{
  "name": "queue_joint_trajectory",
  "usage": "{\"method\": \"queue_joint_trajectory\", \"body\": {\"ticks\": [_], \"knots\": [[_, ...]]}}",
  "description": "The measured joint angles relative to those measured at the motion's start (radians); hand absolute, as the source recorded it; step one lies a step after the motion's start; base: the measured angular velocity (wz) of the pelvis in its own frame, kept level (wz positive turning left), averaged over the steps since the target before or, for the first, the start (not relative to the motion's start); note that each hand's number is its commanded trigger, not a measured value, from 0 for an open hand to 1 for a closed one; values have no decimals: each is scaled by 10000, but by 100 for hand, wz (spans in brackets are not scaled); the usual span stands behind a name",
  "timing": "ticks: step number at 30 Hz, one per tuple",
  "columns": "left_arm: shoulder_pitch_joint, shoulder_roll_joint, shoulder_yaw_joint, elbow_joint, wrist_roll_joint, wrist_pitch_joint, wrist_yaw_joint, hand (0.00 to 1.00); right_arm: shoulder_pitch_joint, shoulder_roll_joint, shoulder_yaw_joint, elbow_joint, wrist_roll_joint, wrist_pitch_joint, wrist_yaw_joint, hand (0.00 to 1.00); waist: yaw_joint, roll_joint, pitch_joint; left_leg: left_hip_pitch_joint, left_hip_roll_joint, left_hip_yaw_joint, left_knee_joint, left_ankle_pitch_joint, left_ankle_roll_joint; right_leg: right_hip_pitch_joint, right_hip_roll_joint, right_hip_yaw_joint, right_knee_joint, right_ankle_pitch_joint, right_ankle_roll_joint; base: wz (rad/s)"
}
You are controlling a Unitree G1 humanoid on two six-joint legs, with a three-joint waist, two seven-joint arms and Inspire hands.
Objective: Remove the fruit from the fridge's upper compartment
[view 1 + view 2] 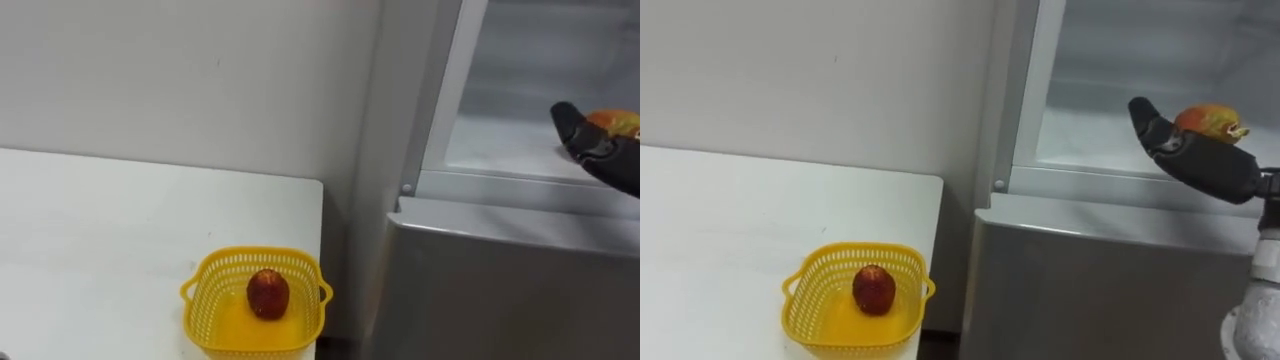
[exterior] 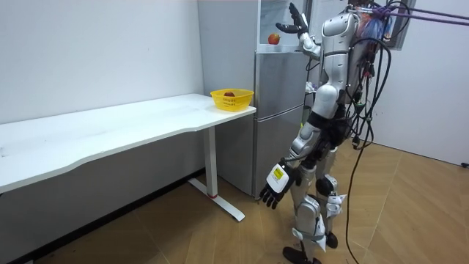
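An orange-red fruit (image 1: 1208,119) lies on the white shelf (image 1: 1090,135) of the open upper fridge compartment. My right hand (image 1: 1196,157) is raised into the compartment just in front of the fruit, fingers straight and open, thumb up, holding nothing. In the room view the right hand (image 2: 297,26) is spread out above and beside the fruit (image 2: 273,38). My left hand (image 2: 277,188) hangs open at my side. I stand facing the fridge.
A yellow basket (image 1: 840,338) with a red apple (image 1: 873,288) in it sits at the corner of the white table (image 1: 720,230), left of the fridge. The grey lower fridge door (image 1: 1090,290) is closed below the shelf.
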Motion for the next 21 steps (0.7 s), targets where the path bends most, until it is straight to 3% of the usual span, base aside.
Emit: {"method": "queue_joint_trajectory", "body": {"ticks": [6,9,14,18,21], "knots": [[67,39,88,-299,524,183,-386,0,-191,-107,4,591,278,143,391,0,15,-99,-50,-47,-3,-28,36,0,0,-6,-7,-18,11,5,-7,1],[48,103,241,-386,525,193,-503,0,-234,-413,66,907,691,345,507,0,170,-148,-67,-55,-1,-50,45,1,0,-6,-5,-30,21,6,-10,1],[191,386,305,-497,512,313,-504,0,-345,-912,199,1575,777,699,508,0,251,-408,-61,-107,3,-102,60,2,-2,-9,-2,-102,8,7,-11,3],[232,399,304,-497,511,385,-503,0,-830,-1104,616,2040,671,761,544,0,221,-442,-51,-185,-17,-206,85,0,1,-39,-16,-148,5,8,-10,4],[203,392,300,-596,512,394,-503,0,-1142,-1462,904,2340,680,756,791,0,220,-424,-39,-274,-23,-275,171,-1,1,-42,-19,-224,-8,8,-10,10]]}}
